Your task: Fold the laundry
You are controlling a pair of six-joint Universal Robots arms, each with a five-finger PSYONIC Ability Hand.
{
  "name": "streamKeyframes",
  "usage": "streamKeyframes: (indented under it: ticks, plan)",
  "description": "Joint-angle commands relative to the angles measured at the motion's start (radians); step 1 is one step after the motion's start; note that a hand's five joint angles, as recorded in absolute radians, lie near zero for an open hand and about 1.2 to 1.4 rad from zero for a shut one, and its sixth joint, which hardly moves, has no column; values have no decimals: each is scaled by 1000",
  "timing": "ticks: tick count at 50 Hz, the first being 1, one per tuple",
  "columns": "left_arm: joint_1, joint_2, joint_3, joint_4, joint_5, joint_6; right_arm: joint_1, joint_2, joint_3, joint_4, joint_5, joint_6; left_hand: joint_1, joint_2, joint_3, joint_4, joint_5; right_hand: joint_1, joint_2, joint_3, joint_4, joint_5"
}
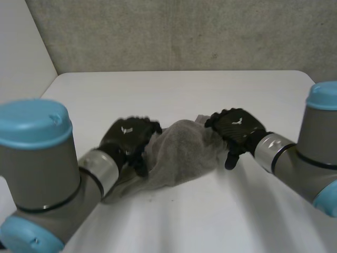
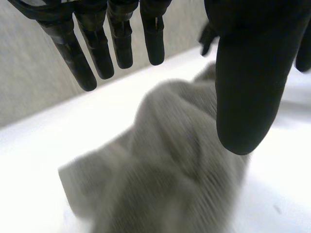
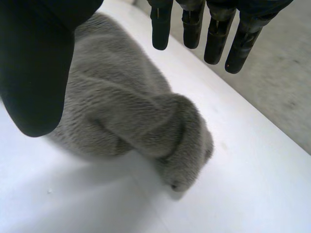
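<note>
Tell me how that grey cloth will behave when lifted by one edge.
The grey cloth lies slumped in soft folds, so it will probably droop rather than hold shape. Its fuzzy surface looks grippy, not slippery. Pushed, it would likely bunch up instead of sliding whole.

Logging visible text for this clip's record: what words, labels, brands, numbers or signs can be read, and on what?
There is no readable text.
On the left hand: a small white mark on its back, too small to read.
On the right hand: a like white mark, too small to read.
On the grey cloth and the white table: no label or print shows.
</note>
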Motion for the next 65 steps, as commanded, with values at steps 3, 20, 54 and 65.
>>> streamKeyframes:
  ticks: [3, 20, 54, 65]
  plan:
    - [7, -173, 260, 26, 21, -4, -100, -31, 21, -6, -5, 149, 40, 47, 46, 48, 50, -26, -48, -32, -51, -59]
    - [17, -548, 601, -58, 174, -1, -152, -12, 30, -2, -16, 146, 34, 41, 40, 42, 44, -39, -61, -45, -64, -72]
    - [31, -605, 902, 43, 6, 286, -25, 399, -616, -235, 107, 174, 1012, 1018, 1018, 1019, 1021, 1182, 1160, 1176, 1158, 1150]
    - [51, -329, 781, 333, -105, 306, 39, 206, -508, -686, 125, 106, 1012, 1018, 1018, 1019, 1021, 1182, 1160, 1176, 1158, 1150]
